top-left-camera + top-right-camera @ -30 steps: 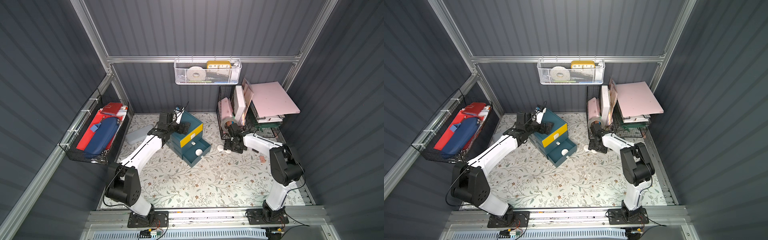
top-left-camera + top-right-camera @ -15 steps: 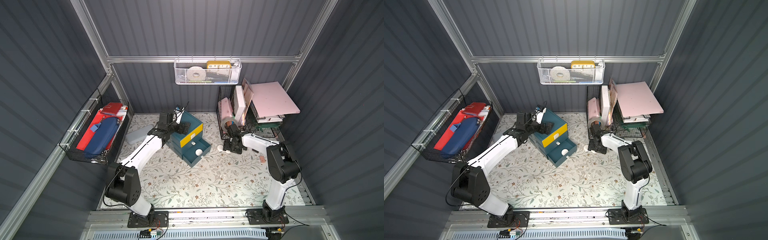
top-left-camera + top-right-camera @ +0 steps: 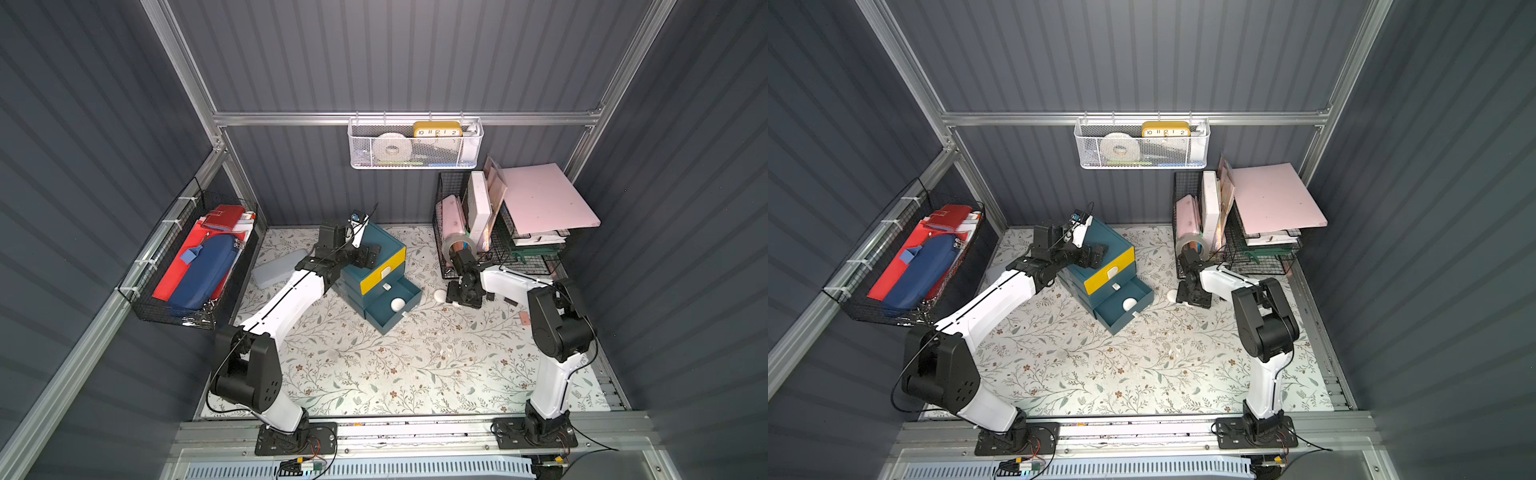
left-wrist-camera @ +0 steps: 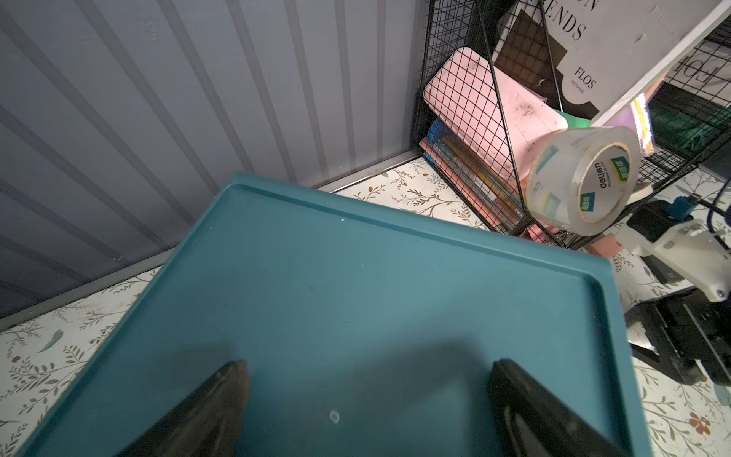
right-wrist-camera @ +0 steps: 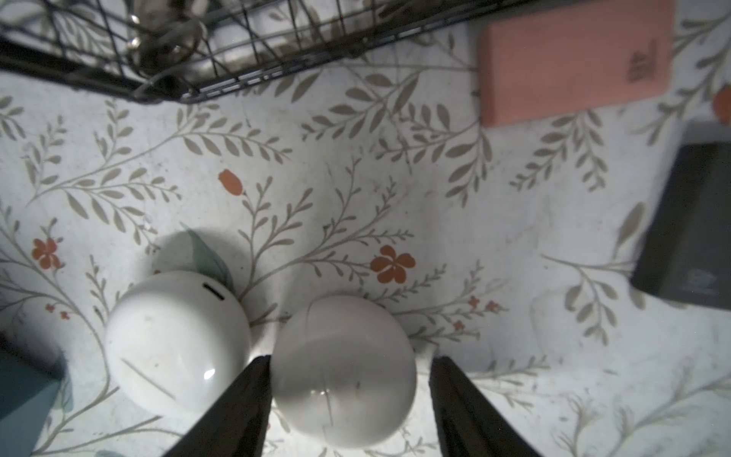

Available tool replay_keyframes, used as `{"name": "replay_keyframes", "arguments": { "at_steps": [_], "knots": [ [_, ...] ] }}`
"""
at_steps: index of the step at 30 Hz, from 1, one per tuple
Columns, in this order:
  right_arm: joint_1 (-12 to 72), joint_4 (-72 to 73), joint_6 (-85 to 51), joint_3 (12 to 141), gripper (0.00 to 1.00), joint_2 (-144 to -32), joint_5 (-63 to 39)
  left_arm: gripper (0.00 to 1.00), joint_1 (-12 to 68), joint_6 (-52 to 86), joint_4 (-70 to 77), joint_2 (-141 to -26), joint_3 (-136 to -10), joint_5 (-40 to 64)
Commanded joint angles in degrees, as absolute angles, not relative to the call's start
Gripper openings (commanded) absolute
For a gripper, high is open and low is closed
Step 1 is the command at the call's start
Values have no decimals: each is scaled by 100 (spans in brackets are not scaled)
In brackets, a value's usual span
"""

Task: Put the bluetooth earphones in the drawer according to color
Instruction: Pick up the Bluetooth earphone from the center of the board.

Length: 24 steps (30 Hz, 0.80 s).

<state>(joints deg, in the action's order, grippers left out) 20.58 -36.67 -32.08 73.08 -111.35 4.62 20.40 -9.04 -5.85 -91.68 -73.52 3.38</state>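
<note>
As was shown in both top views, the drawer cabinet point(image 3: 376, 245) point(image 3: 1106, 243) was stood toward 12 o'clock on the floral mat point(image 3: 374, 374). Its lowest drawer point(image 3: 384, 320) was pulled out toward 5 o'clock, and one white earphone case point(image 3: 397, 304) point(image 3: 1129, 304) was lain inside it. The left gripper point(image 3: 371, 254) was held over the cabinet's top. At about 3 o'clock of the open drawer a loose white case point(image 3: 439, 295) was seen on the mat. It lay just beside the right gripper point(image 3: 459, 301), which was pointed down before the wire rack point(image 3: 446, 232).

In the left wrist view, the left gripper point(image 4: 368, 380) was shown released. Its fingers point(image 4: 221, 395) were spread wide over the bare teal top of the drawer cabinet point(image 4: 356, 277), with nothing between them. A tape roll point(image 4: 581, 178) was seen at the wire rack point(image 4: 455, 99) beyond.

In the right wrist view, the right gripper point(image 5: 352, 362) was found unclenched around a second white case point(image 5: 344, 372). One finger was touching the case, while a gap was left at the other. The loose white case point(image 5: 178, 344) was lain just beside it. A pink chip point(image 5: 573, 59) and a black chip point(image 5: 688, 225) were lain farther off on the mat.
</note>
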Motion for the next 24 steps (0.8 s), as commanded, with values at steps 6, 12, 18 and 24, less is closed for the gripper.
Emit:
{"name": "replay_keyframes", "arguments": {
  "at_steps": [6, 12, 18, 24],
  "knots": [
    [2030, -3742, -3086, 7462, 57, -11292, 467, 99, 2127, -1090, -1718, -9492, -7148, 255],
    [2028, -3727, -3085, 7442, 48, -11293, 431, 100, 2123, -1090, -1727, -9492, -7146, 249],
    [2030, -3685, -3064, 7403, 14, -11254, 366, 99, 2127, -1090, -1728, -9500, -7148, 246],
    [2037, -3567, -3108, 7240, 0, -11017, 484, 99, 2127, -1090, -1723, -9501, -7150, 247]
  ]
}}
